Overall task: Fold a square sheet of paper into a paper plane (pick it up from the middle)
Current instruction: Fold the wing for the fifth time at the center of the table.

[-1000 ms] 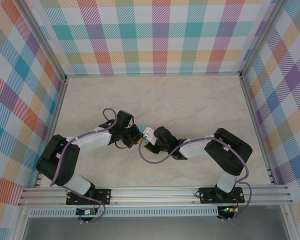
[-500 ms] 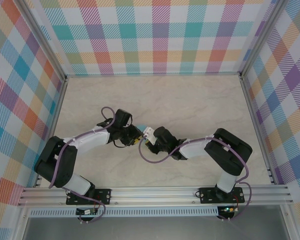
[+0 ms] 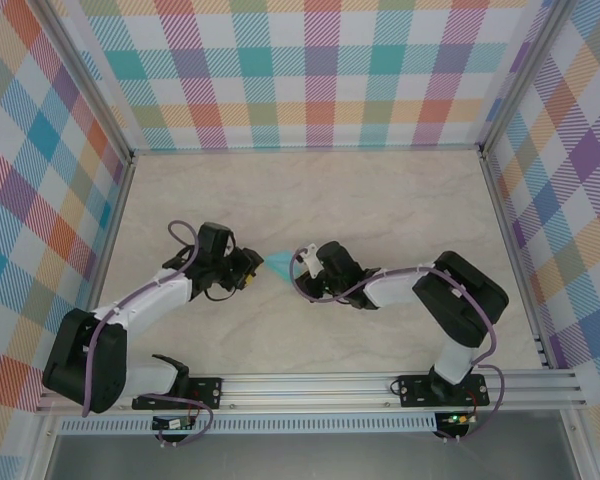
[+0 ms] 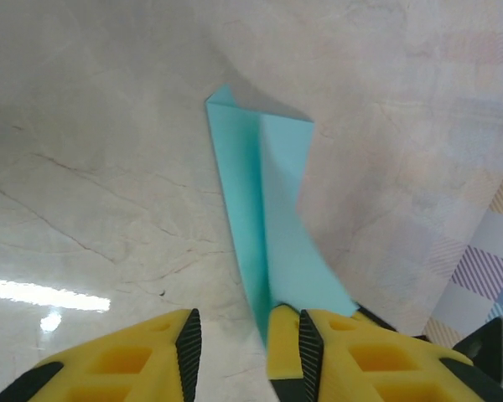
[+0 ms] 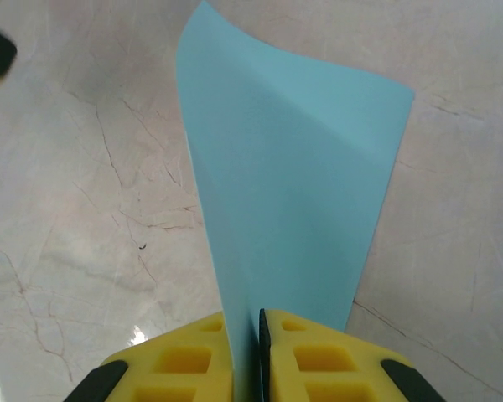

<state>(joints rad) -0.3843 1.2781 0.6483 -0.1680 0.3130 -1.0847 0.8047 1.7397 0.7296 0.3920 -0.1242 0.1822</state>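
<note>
Where your right gripper [image 5: 246, 356] pinches shut, it holds the one paper plane [image 5: 293, 193] by its narrow end, which is hidden between the pads. Your left gripper [image 4: 233, 352] stands narrowly parted, the plane's tip just beside one finger [image 4: 289, 347]; whether they touch, you cannot tell. From above, the plane sits between the two grippers, over the middle of the table [image 3: 380, 200].

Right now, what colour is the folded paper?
The paper is plain turquoise; clearest in the right wrist view.

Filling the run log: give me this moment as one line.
right gripper: shut on paper plane | left gripper: open, paper end outside the gap
</note>
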